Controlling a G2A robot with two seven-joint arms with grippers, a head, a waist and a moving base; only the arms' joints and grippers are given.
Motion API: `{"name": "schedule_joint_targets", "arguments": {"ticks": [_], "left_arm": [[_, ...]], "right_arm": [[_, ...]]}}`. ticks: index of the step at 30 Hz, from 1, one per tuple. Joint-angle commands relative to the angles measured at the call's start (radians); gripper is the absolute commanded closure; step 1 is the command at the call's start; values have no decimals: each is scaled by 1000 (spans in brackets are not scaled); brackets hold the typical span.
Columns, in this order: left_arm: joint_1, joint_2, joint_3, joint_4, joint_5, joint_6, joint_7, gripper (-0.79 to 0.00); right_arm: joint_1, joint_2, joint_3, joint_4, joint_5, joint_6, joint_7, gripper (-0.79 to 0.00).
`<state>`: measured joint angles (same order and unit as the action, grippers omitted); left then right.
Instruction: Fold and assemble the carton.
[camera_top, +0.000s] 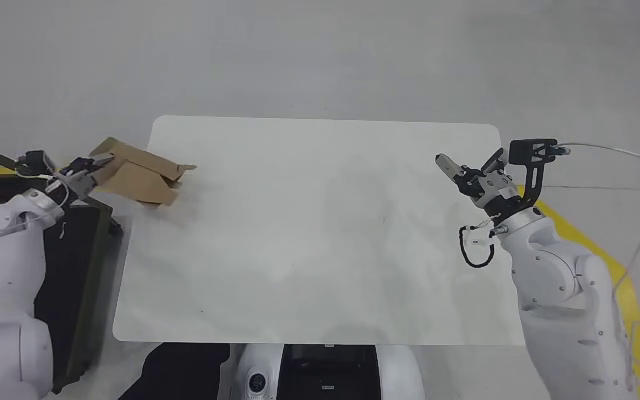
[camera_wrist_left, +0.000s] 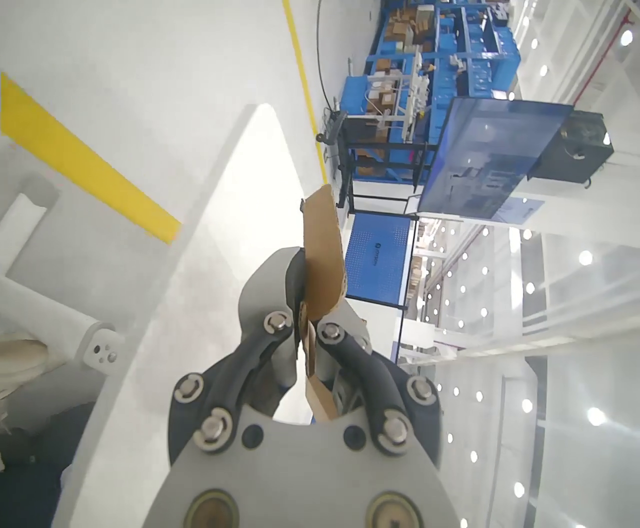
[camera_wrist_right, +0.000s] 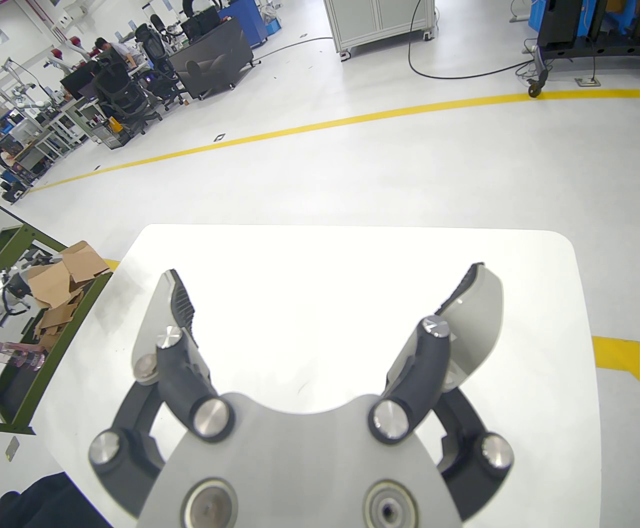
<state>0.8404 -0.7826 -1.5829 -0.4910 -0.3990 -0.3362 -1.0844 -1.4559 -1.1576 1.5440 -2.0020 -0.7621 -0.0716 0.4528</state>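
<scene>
Pale floor with yellow line, blue racks

Two tools: left tool, right tool; one held carton; one table.

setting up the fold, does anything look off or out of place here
Yes: the carton is not laid flat on the table. It sits half past the left edge, pinched in the left tool, flaps splayed unevenly. The right tool is open and empty.
</scene>
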Motion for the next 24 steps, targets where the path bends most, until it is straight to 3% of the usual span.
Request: {"name": "schedule_joint_targets", "arguments": {"ticks": [1,6,15,24], "left_arm": [[21,0,-4,-68,-16,9,-11,0],[103,-8,4,-280,-46,52,18,0],[279,-20,22,-705,-66,209,148,0],[322,-36,100,-937,-29,319,250,0]], "right_arm": [[0,0,0,0,0,0,0,-785],[0,0,0,0,0,0,0,-785],[0,0,0,0,0,0,0,-785],[0,0,0,0,0,0,0,-785]]}}
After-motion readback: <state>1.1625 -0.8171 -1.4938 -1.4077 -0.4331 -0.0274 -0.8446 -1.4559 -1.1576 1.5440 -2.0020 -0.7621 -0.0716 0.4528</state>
